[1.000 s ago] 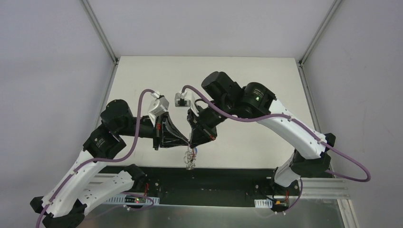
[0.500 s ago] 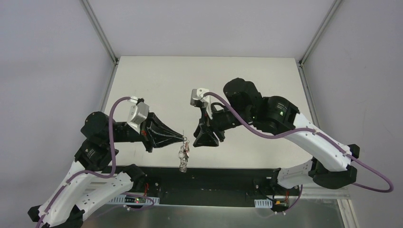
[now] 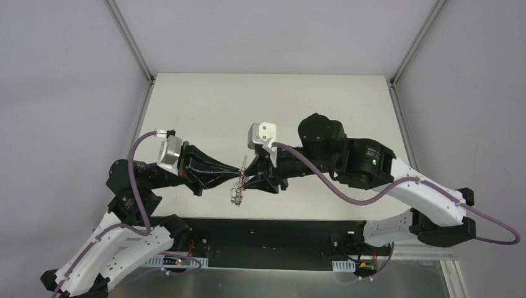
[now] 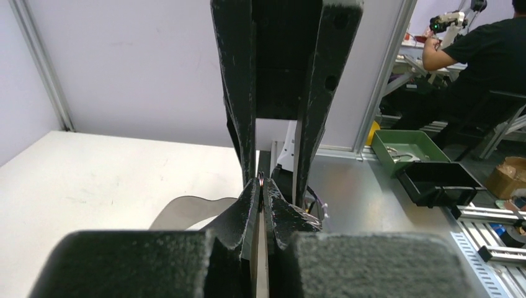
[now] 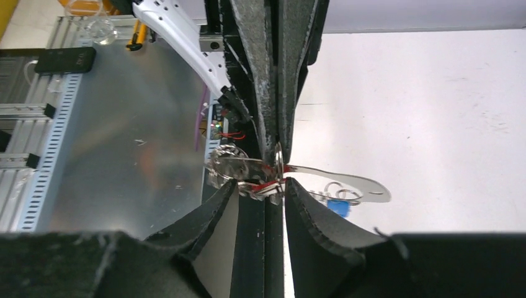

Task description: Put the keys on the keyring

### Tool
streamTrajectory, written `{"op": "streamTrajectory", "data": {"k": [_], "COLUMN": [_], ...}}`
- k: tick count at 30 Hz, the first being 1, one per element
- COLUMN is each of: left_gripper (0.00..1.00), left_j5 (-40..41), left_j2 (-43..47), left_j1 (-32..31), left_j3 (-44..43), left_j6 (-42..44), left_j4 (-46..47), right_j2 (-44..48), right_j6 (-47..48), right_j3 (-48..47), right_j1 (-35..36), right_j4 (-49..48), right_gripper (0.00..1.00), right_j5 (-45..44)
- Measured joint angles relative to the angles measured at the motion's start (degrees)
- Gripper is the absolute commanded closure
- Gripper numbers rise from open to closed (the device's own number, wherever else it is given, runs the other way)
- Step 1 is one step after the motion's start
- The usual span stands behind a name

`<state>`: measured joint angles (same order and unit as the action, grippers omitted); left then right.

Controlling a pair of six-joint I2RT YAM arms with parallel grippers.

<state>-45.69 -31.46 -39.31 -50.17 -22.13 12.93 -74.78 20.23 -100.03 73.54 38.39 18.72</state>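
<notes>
from above, the left gripper (image 3: 239,174) is pinched tight on the keyring (image 3: 236,193), which dangles just below its tip, the right gripper (image 3: 247,180) nose to nose with it. the left wrist view shows its fingers (image 4: 245,205) pressed together on thin wire. in the right wrist view the right jaws stand narrowly parted around the left gripper's tip, a red bit of the keyring (image 5: 268,185) between them.

Bright, even light from above, soft grey shadows on the white table (image 3: 205,105). Wrist views go blurry up close, and the keyring (image 5: 239,167) glints.
</notes>
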Motion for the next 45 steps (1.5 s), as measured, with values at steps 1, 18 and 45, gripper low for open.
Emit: {"op": "streamTrajectory", "data": {"k": [1,18,45], "left_gripper": [1.00,1.00,1.00], "left_j5": [0.13,1.27,1.40], "left_j2": [0.17,0.90,1.53], "left_j1": [0.00,0.00,0.00], "left_j3": [0.63,4.70,5.33], "left_j6": [-0.46,-5.53,-5.75], "left_j4": [1.29,12.17,13.62], "right_j2": [0.20,4.24,2.45], "right_j6": [0.44,2.71,1.20], "right_j3": [0.74,5.27,5.25], "right_j1": [0.17,0.66,0.66], "right_j4": [-0.87,-10.10,-10.32], "right_gripper": [0.65,0.69,0.94], "right_j5": [-0.72,-4.02,-2.54]}}
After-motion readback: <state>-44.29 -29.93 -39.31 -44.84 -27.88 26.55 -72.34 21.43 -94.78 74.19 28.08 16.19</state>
